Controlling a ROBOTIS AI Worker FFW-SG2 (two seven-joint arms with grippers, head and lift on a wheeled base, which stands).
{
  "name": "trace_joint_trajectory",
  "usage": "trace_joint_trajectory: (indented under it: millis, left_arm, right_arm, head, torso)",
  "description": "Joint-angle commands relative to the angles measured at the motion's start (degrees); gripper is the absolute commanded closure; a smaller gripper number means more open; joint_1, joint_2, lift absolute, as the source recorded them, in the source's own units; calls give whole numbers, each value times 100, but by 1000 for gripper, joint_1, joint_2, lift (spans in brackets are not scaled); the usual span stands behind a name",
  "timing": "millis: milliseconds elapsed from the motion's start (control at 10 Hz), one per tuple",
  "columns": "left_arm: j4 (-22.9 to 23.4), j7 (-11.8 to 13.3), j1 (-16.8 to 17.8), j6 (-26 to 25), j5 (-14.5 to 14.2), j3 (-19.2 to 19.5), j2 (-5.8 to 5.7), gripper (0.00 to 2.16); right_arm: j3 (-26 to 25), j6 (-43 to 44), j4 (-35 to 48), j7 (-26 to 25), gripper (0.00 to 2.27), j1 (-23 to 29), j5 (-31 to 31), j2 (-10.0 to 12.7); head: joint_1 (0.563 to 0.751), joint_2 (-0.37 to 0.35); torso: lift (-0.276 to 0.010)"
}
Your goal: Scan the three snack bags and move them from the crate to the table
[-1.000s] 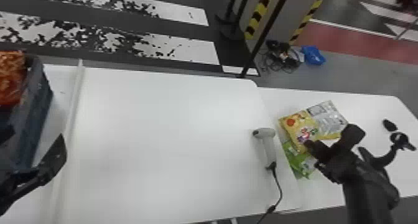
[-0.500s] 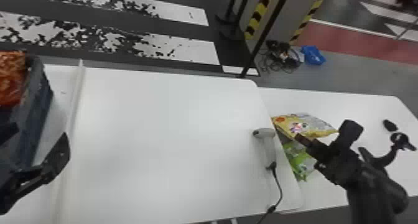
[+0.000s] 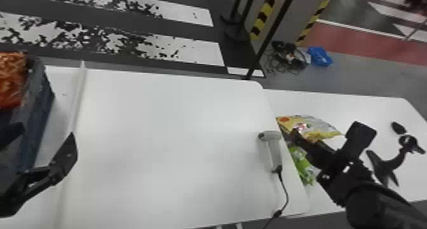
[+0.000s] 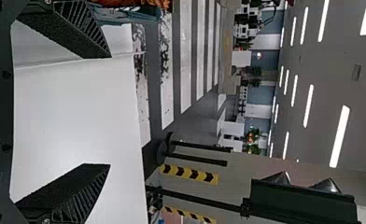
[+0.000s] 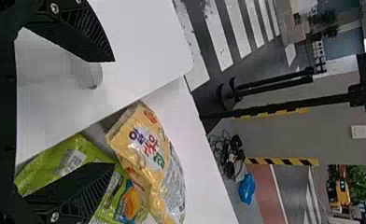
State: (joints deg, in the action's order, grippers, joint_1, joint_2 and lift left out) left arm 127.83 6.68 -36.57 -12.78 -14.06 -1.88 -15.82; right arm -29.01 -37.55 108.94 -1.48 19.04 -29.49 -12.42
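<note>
and the yellow bag point(image 3: 313, 125) is lying partly over the green bag point(image 3: 301, 164) on the table point(image 3: 375, 110), the right gripper point(image 3: 327, 131) gaping wide by them! the scanner point(image 3: 274, 150) is resting nearby; the left gripper point(image 3: 47, 131) is spreading wide beside the crate point(image 3: 39, 114)!

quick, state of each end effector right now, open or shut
Left end effector: open, holding nothing.
Right end effector: open, holding nothing, near the yellow snack bag and the green snack bag.

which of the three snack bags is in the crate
The orange-red bag, in the crate at the robot's left; the yellow bag and green bag lie on the table.
</note>
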Motion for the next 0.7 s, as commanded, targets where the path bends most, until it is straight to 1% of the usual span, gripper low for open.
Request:
trace_joint_trajectory:
  millis: [0, 100, 200, 300, 400, 600]
  left_arm:
    - [5, 0, 36, -19, 0, -76, 0, 29]
    - [5, -17, 45, -19, 0, -85, 9, 29]
    - [-4, -26, 45, -37, 0, -85, 18, 29]
    - [-13, -44, 45, -89, 0, -85, 18, 29]
    - [-13, -35, 45, -89, 0, -67, 18, 22]
    - [-39, -44, 45, -89, -53, -23, 18, 22]
  right_arm:
    - [431, 67, 804, 16, 90, 434, 40, 240]
    - [879, 225, 1208, 7, 90, 663, 278, 293]
    - [1328, 471, 1498, 7, 90, 812, 603, 433]
    - [1750, 700, 1621, 7, 90, 926, 902, 556]
    - [2171, 1051, 1630, -2, 87, 1058, 1156, 644]
    - [2831, 1842, 1612, -72, 90, 1410, 1543, 758]
  head:
    - [695, -350]
    - [695, -350]
    - [695, -322]
    - [695, -290]
    - [695, -231]
    - [695, -122]
  torso:
    - [-62]
    - [-62]
    - [-62]
    - [-62]
    - [-62]
    - [-62]
